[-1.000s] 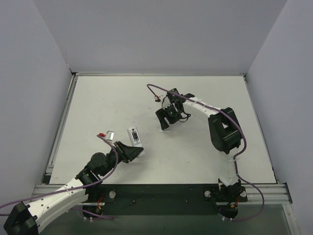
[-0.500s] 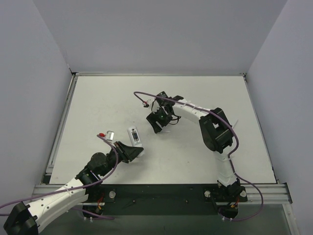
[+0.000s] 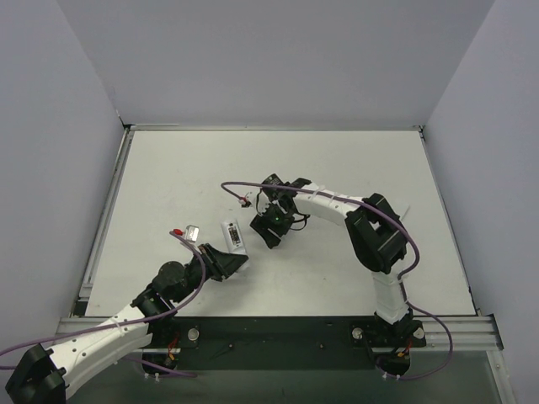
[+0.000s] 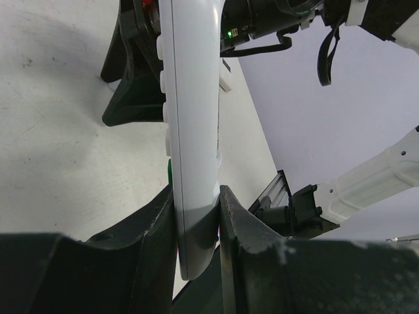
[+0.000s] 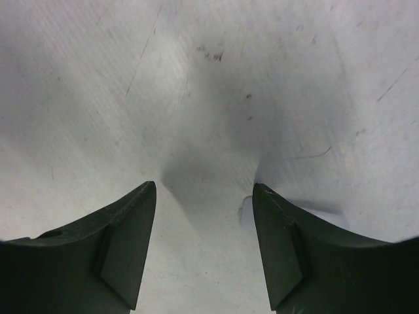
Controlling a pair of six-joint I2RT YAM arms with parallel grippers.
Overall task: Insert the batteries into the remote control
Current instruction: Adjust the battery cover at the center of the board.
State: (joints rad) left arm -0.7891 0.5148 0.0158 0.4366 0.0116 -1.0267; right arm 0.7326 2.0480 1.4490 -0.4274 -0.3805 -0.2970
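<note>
Our left fingers (image 4: pixel 154 229) are clamped on the near end of the remote (image 4: pixel 190 131), which is left of the middle of the surface (image 3: pixel 362 160) — closer to its near edge than its far one. Our right fingers (image 5: pixel 124 242) stand apart, pointing down at the surface just right of the remote — gripping nothing. Our left arm's wrist camera is just left of the remote.

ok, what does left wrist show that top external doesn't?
Only left wrist: the remote control seen edge-on, clamped in the left gripper, its buttons in profile. Only top external: the whole table, both arms, and the left arm's wrist camera left of the remote control. Both: the remote control and the right gripper close to it.
</note>
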